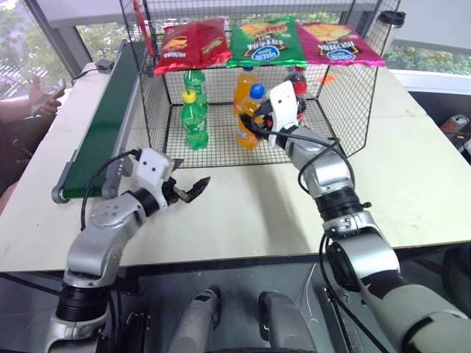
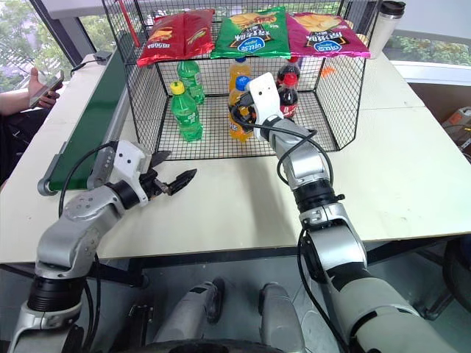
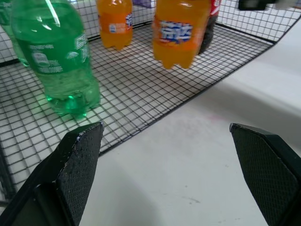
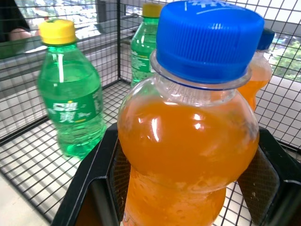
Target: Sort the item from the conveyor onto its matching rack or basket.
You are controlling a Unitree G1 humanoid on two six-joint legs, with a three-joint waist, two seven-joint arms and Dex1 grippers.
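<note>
Orange soda bottle is up in the air, folks, clamped upright in the right pincer, long axis vertical, blue cap on top, hanging just above the mesh floor at the open front of the big black wire cage. Start with the biggest piece of the picture: the white desk carries that cage at its far middle and the dark green conveyor along the robot's left edge, its belt bare. Inside the cage, a second orange bottle stands right behind the held one, so the matching spot looks to lie straight ahead of the pincer and a touch deeper; the green bottles stand off to the left, a dark cola bottle to the right. The right arm is plainly the one on the job, and the coming move looks like a short lowering onto the mesh beside its twin. The left pincer hangs released over the desk, fingers spread wide, well short of the cage front. Chip bags in red, green and pink lie across the cage top; their lettering is too small to make out, and so is the white script on the bottle's blue label band.
</note>
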